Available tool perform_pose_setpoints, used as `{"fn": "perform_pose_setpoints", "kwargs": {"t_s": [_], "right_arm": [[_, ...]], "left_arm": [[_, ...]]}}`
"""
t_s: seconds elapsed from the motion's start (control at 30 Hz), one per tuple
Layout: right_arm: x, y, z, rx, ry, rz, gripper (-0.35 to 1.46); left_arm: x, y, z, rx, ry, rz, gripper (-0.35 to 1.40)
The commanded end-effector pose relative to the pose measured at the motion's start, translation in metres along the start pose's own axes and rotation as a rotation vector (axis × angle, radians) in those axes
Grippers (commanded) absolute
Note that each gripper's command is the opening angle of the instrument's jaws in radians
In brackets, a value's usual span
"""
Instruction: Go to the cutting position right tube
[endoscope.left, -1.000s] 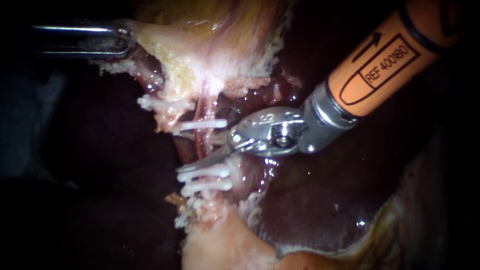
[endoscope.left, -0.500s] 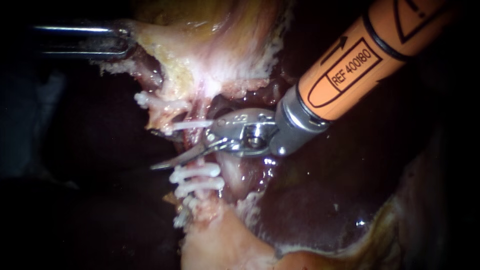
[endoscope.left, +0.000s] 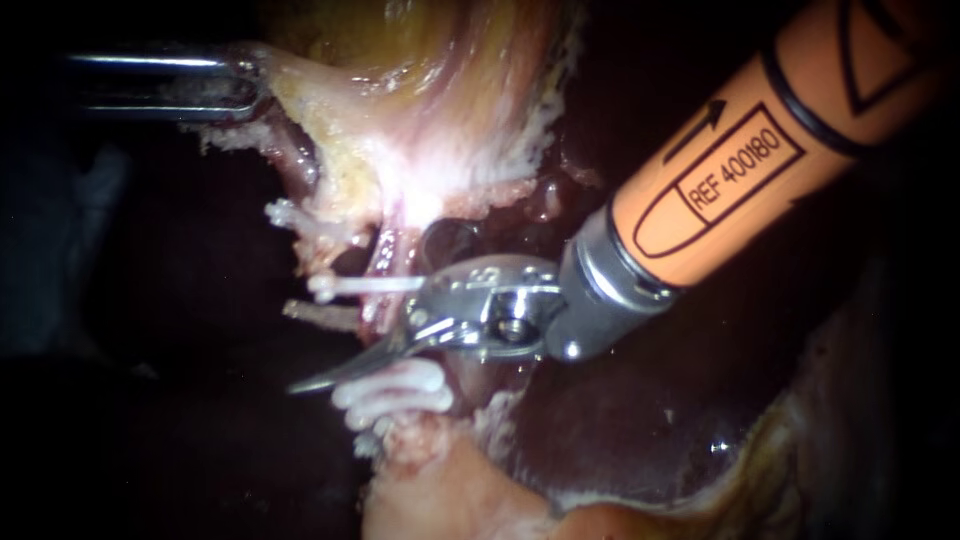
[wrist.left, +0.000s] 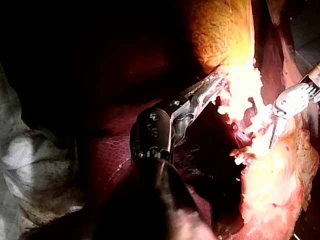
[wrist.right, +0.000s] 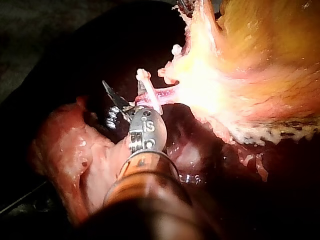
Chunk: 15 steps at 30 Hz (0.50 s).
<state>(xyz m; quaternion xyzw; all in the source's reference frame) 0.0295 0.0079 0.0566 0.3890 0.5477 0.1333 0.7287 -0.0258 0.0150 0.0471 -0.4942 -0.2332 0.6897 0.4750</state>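
Endoscope view: my orange-shafted right instrument (endoscope.left: 300, 348) holds its silver blades open around the thin pink right tube (endoscope.left: 392, 258), between white plastic clips (endoscope.left: 395, 385). My left instrument (endoscope.left: 235, 85) pinches pale yellow tissue (endoscope.left: 330, 110). A wobble could nick a clip.

In the endoscope view, dark open room spreads from 7 to 10 o'clock of the right instrument (endoscope.left: 300, 348), its blades parted, but only beyond the tube and clips. At 1 o'clock a white clip (endoscope.left: 365, 287) crosses the right tube (endoscope.left: 392, 255) just above the upper blade. At 5 o'clock a stack of clips (endoscope.left: 395, 385) sits just under the lower blade, leaving only a narrow slot between. The gallbladder (endoscope.left: 430, 140) walls off 12 to 1 o'clock, the liver (endoscope.left: 620, 420) 4 o'clock. The left instrument (endoscope.left: 245, 85), jaws clamped on the gallbladder edge, bars 11 o'clock, well apart.
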Motion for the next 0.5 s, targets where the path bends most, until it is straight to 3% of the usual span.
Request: {"fn": "perform_pose_setpoints", "kwargs": {"t_s": [0.03, 0.5], "right_arm": [[0.0003, -0.0002, -0.0003, 0.001, 0.007, 0.001, 1.19], [0.0006, -0.0002, -0.0012, -0.002, 0.015, 0.004, 1.23]], "left_arm": [[0.0000, 0.0000, 0.0000, -0.001, 0.000, 0.000, -0.35], [0.0000, -0.0001, 0.0000, -0.001, 0.000, 0.000, -0.35]]}}
